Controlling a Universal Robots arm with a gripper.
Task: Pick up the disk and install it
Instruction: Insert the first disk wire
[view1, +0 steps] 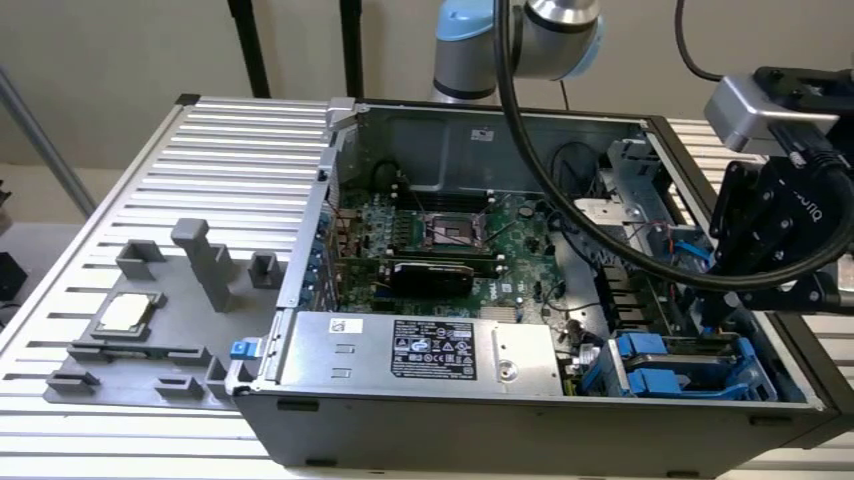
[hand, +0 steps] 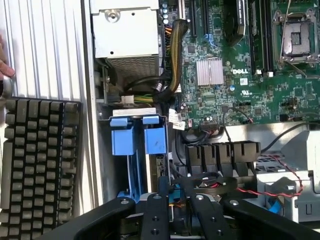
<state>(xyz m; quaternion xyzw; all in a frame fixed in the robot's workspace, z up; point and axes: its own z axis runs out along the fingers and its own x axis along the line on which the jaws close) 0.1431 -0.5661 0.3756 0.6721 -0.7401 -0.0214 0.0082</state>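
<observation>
On your bench (view1: 160, 160), the open computer case (view1: 441, 420) fills the middle. At the exterior view's right, your arm reaches down over the drive bay, tool (hand: 175, 210) fingers open above the blue-framed disk (view1: 667, 365) seated upright there.

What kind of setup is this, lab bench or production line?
Most likely a lab test bench for PC assembly: an opened computer case lies on a slatted metal table, grey part fixtures sit beside it, and a keyboard lies nearby.
</observation>
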